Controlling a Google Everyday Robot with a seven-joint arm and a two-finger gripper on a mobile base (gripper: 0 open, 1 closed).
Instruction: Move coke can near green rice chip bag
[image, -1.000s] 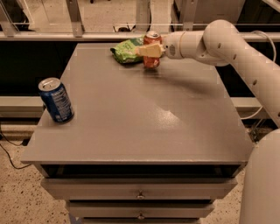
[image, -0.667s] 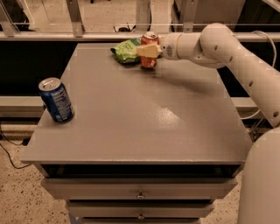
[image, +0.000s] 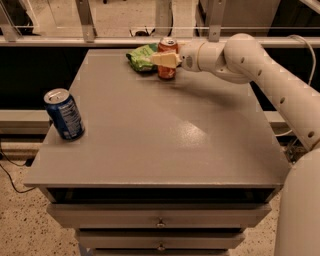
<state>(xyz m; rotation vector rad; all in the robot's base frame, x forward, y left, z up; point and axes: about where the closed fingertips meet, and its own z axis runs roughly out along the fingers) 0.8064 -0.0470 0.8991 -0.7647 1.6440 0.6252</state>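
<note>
the small red aluminium coke can stands upright at the far table edge, touching the flat light-green rice chip bag on its left; the cream two-finger gripper is opening around it from the right.

I am seeing the gripper at the far edge of the table, covering the middle of the coke can and hiding its lettering. The can is blocking the right end of the green rice chip bag. The arm is running off the right edge, and the bottom edge is cutting off the drawers.
</note>
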